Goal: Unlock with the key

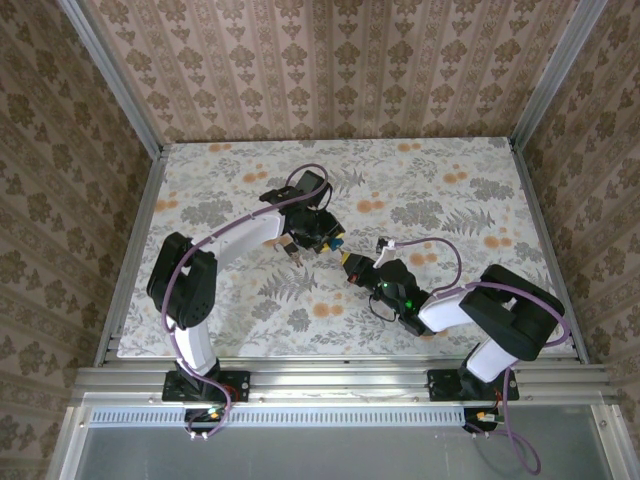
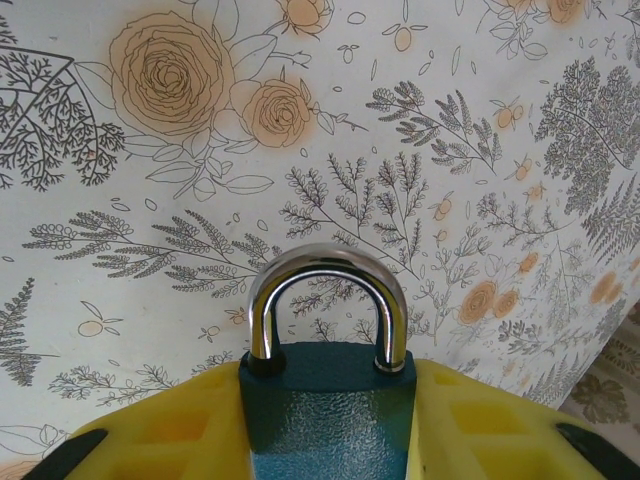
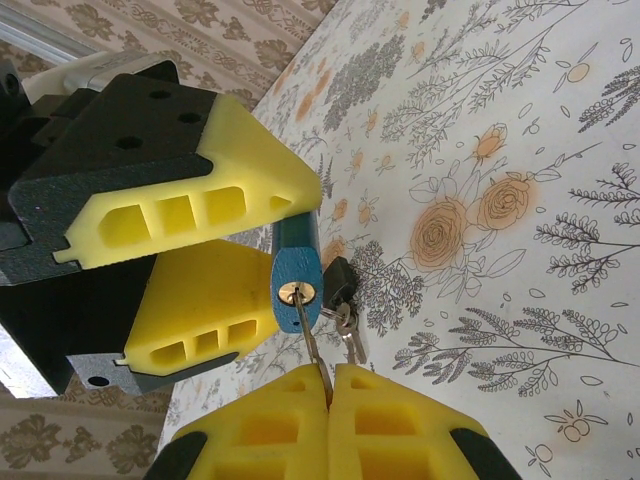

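Above the middle of the flowered table (image 1: 450,200), we see the left gripper (image 2: 330,432) clamped on the body of a padlock (image 3: 296,262), its yellow pads pressing the two flat sides. The right gripper (image 3: 330,376) is pinched tight on the key (image 3: 311,342), whose blade is entered in the keyhole (image 3: 292,293). In our judgement the risk lies in the turn. The thin blade could slip between the soft pads, or the lock could twist in its holder's grasp if the wrist does not rotate along the key's own axis, and a sideways pull could bend or draw out the blade. The other keys (image 3: 346,326) lie on the table below. The padlock is small, with a speckled blue body and a brass cylinder face. Its bright chrome shackle (image 2: 328,285) has both legs seated in the body, so it is not yet unlocked.
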You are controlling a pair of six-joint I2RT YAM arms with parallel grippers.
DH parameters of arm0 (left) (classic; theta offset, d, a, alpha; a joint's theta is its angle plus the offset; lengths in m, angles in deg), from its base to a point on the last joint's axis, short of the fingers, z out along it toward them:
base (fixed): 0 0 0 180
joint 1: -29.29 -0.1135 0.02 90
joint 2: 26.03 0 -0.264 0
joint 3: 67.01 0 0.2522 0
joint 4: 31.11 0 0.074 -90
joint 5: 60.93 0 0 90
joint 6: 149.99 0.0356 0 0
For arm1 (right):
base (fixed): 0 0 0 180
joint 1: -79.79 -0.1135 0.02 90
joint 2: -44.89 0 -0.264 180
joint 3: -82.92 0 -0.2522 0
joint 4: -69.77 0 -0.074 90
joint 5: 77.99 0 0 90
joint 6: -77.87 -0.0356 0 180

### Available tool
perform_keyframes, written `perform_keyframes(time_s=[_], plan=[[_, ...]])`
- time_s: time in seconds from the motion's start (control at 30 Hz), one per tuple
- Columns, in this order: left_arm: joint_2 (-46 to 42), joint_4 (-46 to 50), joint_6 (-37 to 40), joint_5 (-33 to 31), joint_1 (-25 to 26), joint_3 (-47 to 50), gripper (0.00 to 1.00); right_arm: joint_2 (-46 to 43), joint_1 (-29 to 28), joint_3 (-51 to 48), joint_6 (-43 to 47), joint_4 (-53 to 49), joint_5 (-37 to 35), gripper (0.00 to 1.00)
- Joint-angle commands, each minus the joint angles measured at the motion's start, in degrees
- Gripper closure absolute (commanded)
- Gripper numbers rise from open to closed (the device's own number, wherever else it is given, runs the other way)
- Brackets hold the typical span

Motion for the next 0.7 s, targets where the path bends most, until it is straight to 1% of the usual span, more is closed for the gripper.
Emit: perform_keyframes(time_s=[0.0,0.23,0.47,0.67], plan=[[-0.9,0.3,-0.7,1.3,0.8,-0.4,0.59,-2.3,0.4,1.0,0.1,-0.6,-1.5,1.00],[-1.1,0.5,-0.5,0.7,1.3,-1.2,0.59,-2.7,0.9,3.1,-1.9,-5.1,-1.0,1.00],[-1.2,0.0,-1.5,-0.7,2.5,-1.7,0.59,-1.4,0.8,4.3,-4.6,-3.5,-0.1,1.00],[-1.5,-0.6,-2.2,-1.0,2.9,-1.7,0.59,-0.5,0.8,5.3,-9.1,-2.5,0.4,1.00]])
